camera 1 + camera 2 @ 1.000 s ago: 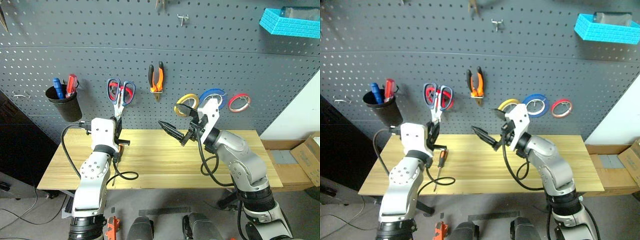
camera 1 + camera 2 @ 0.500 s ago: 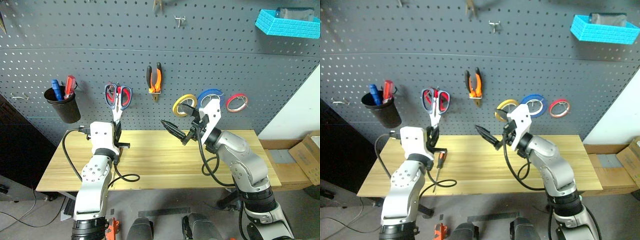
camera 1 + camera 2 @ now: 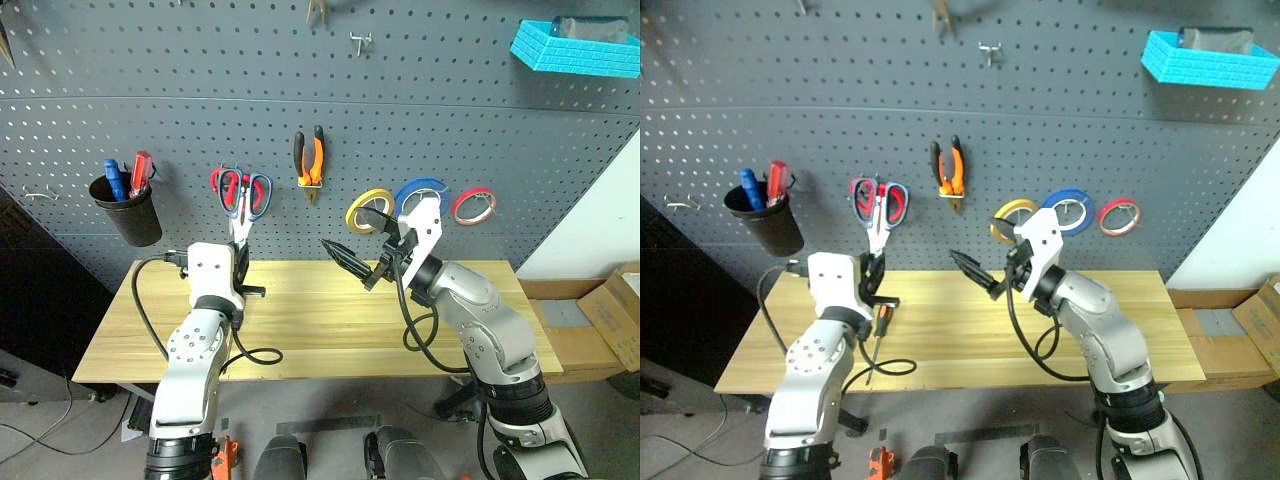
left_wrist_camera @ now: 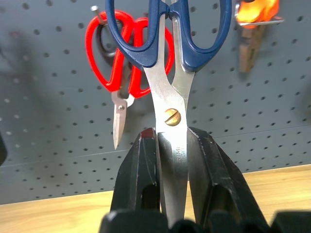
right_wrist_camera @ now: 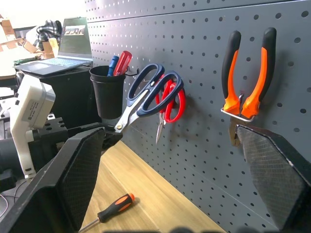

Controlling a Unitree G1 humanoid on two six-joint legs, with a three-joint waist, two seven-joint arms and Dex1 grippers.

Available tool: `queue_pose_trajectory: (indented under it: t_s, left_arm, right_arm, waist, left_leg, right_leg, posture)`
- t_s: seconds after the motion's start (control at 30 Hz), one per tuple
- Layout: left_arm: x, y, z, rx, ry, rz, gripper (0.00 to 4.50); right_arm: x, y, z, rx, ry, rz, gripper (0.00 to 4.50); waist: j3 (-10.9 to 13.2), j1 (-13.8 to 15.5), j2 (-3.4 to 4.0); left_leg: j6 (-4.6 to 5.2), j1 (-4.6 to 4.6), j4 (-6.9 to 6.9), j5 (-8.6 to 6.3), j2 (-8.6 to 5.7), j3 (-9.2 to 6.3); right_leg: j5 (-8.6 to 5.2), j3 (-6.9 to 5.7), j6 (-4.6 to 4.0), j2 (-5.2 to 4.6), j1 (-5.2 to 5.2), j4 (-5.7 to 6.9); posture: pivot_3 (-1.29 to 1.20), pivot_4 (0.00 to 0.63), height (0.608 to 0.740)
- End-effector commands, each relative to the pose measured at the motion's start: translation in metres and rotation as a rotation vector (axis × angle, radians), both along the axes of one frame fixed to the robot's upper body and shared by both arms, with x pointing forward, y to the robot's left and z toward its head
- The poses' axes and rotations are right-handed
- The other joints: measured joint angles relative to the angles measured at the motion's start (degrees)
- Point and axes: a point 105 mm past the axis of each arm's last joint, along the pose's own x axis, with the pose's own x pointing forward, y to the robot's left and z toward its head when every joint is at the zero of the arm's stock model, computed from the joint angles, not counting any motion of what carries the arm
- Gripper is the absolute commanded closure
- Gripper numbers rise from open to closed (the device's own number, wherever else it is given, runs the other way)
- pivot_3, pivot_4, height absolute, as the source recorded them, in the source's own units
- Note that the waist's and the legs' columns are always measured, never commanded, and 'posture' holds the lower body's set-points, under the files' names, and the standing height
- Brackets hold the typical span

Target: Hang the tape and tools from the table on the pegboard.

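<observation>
Pegboard [image 3: 450, 110] left to right: 1 black cup [image 3: 127, 208] holding a blue [image 3: 115, 179] marker and a red [image 3: 141, 172] utility knife. Next, 2 pairs of scissors at the same spot: red-handled scissors [image 3: 224, 183] hanging on the board, blue-handled scissors [image 3: 250, 193] held handles-up just in front of them, loops overlapping the red ones. In the left wrist view I can't tell whether the blue loops are over a hook or just near it.

Left hand [image 4: 171, 160] is clamped on the blue scissors' steel blades just below the pivot screw, fingers [image 4: 138, 179] pressed on either side, blades upright.

1 small orange-and-black screwdriver [image 3: 877, 335] lies on the surface [image 3: 330, 320], just beside the left arm, tip toward the front edge. It's the one tool lying there.

1 pair of orange-and-black pliers [image 3: 311, 160] hangs on a hook, jaws down, right of the scissors.

Right hand [image 3: 357, 243] hovers above the surface near the middle, fingers wide apart, holding nothing, in front of the tape rolls.

3 tape rolls on the board in a row: yellow roll [image 3: 370, 209], blue tape roll [image 3: 427, 188] with white core, thin red roll [image 3: 474, 205]. Blue one is partly behind the right wrist.

1 bright blue bin [image 3: 578, 47] is mounted at the top right of the board.
</observation>
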Motion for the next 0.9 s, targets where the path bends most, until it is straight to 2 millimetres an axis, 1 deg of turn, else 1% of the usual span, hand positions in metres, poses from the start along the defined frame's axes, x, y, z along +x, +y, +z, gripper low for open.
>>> queue_pose_trajectory:
  t_s: [0.03,0.23,0.43,0.6,0.9]
  left_arm:
    - [-0.005,0.002,0.028,0.004,-0.113,0.026,4.04]
    - [-0.011,0.010,0.034,-0.008,-0.131,0.070,4.04]
    - [-0.013,0.015,0.027,-0.038,-0.100,0.095,4.04]
    - [-0.009,0.018,0.017,-0.074,-0.045,0.096,4.04]
    - [0.002,0.022,0.009,-0.075,0.017,0.076,4.04]
  right_arm:
    - [-0.001,-0.002,0.014,0.022,-0.069,-0.009,0.00]
    - [0.000,-0.001,0.013,0.024,-0.073,-0.003,0.00]
    - [0.002,0.001,0.015,0.029,-0.081,0.005,0.00]
    - [0.002,0.001,0.015,0.026,-0.081,0.009,0.00]
    - [0.001,0.000,0.015,0.029,-0.080,-0.003,0.00]
  waist:
    - [-0.2,0.0,0.01]
    - [-0.8,0.0,-0.02]
    - [-0.9,0.0,-0.02]
    - [-0.9,0.0,-0.02]
    - [-0.9,0.0,-0.02]
  left_leg:
    - [0.00,0.00,0.00,0.00,0.00,0.00]
    - [0.00,0.02,0.00,0.00,0.00,0.00]
    - [0.00,0.46,-0.01,0.00,0.00,0.00]
    - [0.00,0.62,-0.03,0.00,0.00,0.01]
    - [0.00,0.63,-0.06,0.00,0.00,0.02]
  right_leg:
    - [0.00,0.00,0.00,0.00,0.00,0.00]
    - [0.00,0.01,0.00,0.00,0.02,0.00]
    - [-0.05,-0.01,0.02,0.00,0.48,-0.04]
    - [-0.07,0.01,0.00,0.02,0.58,-0.03]
    - [-0.08,0.03,-0.01,0.02,0.58,-0.03]
  posture:
    - [0.04,0.050,0.740]
    - [0.06,0.039,0.740]
    - [0.07,0.040,0.740]
    - [0.07,0.045,0.740]
    - [0.06,0.049,0.740]
